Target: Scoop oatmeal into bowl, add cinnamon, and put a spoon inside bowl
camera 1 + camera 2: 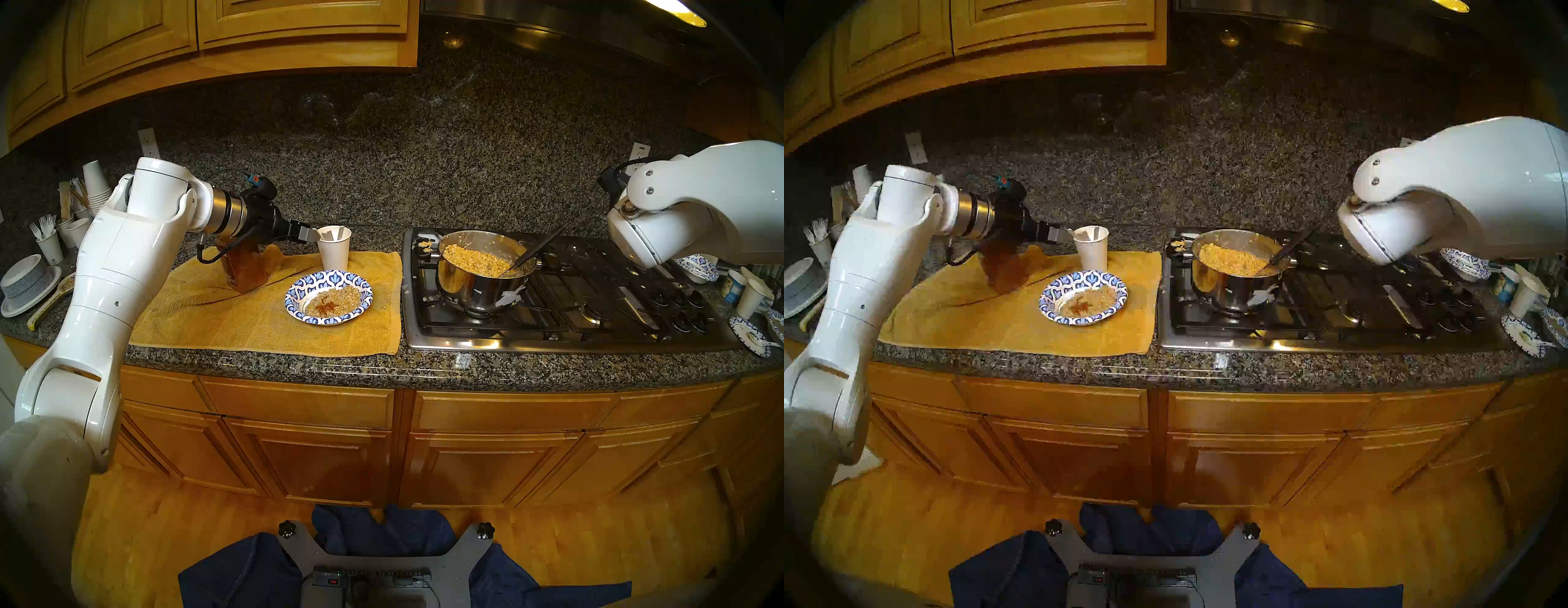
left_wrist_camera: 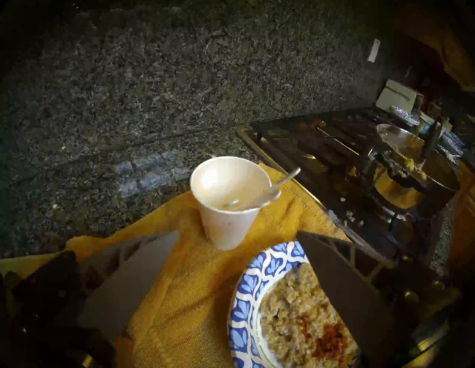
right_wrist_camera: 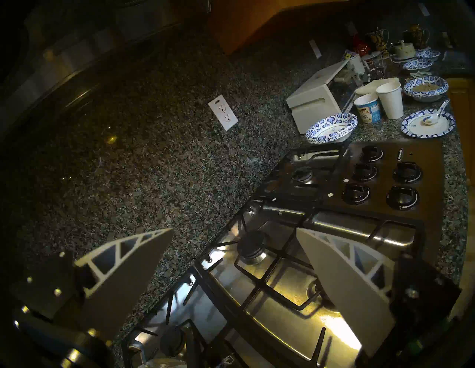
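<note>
Plainly, little writing can be read: a blue-labelled round tub [image 3: 368, 108] beyond the right hand [image 3: 234, 231] shows "MEAL"; the label on the clear rectangular cinnamon jar [image 1: 244, 265], standing under the left wrist, is too blurred to read.

The left arm reaches level across the speckled granite countertop [image 1: 263, 361], its left hand [image 1: 312, 234] spread wide and empty, fingertips just short of the white paper cup [image 1: 335, 248]. The small white plastic spoon [image 2: 259, 191] leans inside that cup. Below and to the right of the hand sits the blue-and-white leaf-rimmed paper bowl [image 1: 297, 297], holding lumpy tan oatmeal [image 1: 339, 297] with a reddish-brown dusting.

The right hand hangs wide and empty over the steel gas cooktop [image 3: 282, 295].
</note>
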